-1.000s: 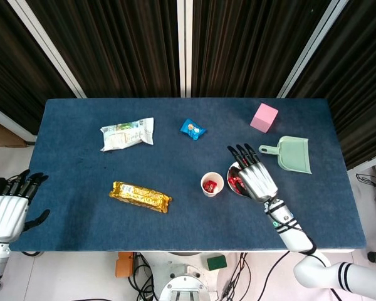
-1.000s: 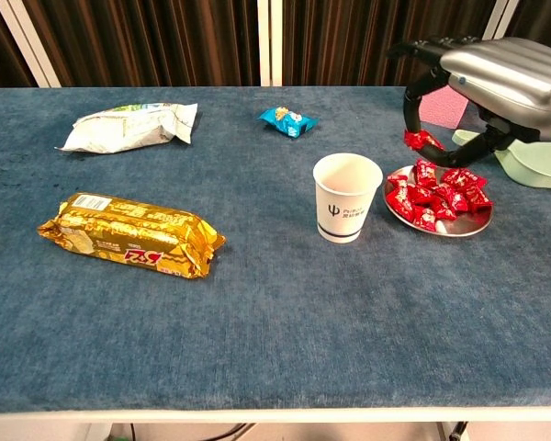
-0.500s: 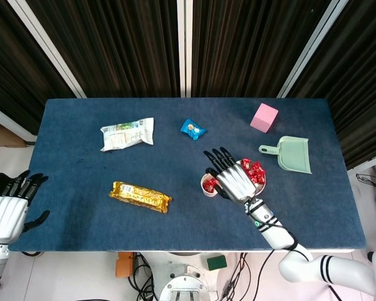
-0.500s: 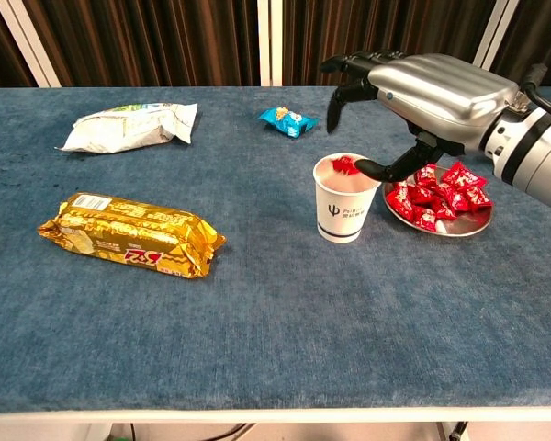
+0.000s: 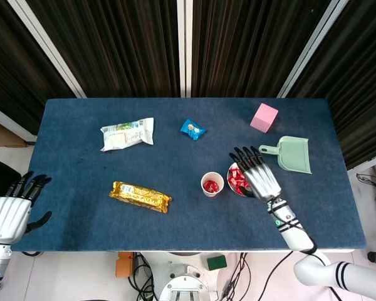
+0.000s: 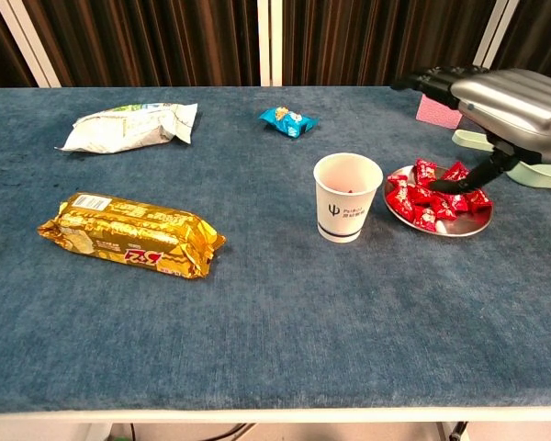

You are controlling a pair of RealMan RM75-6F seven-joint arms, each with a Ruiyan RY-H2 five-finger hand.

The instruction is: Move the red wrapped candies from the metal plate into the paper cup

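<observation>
Right hand (image 5: 261,179) covers the right half of the plate (image 5: 231,172) in the head view; candies (image 5: 238,181) under it are hidden. In the chest view the hand (image 6: 510,101) is cut by the right edge, fingertip contact with candies (image 6: 432,197) unclear. Cup (image 6: 347,196) inside is mostly hidden by its rim there. Dustpan (image 6: 542,171) is largely behind the hand, pink block (image 6: 433,109) partly too. Left hand (image 5: 11,209) sits at the frame edge, arm cut off. Cup print is too small to read
</observation>
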